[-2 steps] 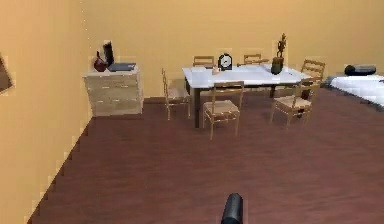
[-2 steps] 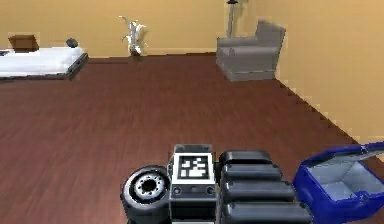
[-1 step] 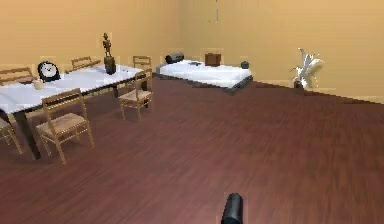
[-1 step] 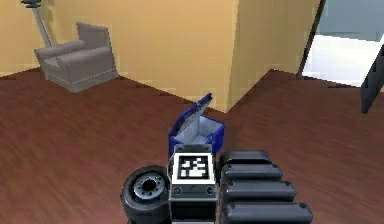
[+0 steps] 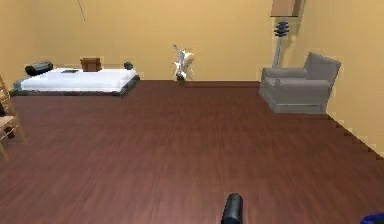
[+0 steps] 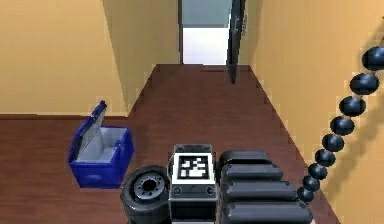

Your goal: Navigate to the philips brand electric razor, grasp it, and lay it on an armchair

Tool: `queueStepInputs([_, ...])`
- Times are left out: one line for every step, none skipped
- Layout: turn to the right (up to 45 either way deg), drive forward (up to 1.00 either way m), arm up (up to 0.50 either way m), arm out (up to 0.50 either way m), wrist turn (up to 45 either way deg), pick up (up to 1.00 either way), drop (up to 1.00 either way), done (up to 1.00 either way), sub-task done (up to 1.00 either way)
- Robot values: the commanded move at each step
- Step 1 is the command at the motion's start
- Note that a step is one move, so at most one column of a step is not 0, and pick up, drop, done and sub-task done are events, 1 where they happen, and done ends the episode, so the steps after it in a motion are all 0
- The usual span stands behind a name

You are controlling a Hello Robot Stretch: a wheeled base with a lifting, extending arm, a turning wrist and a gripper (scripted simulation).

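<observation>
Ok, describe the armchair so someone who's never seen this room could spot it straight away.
Follow the far yellow wall to its right-hand corner in the forward view. The armchair sits there on the dark wood floor. It's the only blocky grey seat; the bed at the far left is low, flat and white-topped.

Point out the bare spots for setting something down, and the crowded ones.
Bare: the armchair seat; the wide floor between bed and armchair; the hallway floor toward the door. Crowded: the bed's left end; beside the blue box.
</observation>
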Motion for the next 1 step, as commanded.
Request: queueStepInputs([0.0,0.05,0.00,0.00,0.0,0.00,0.00,0.00,0.00])
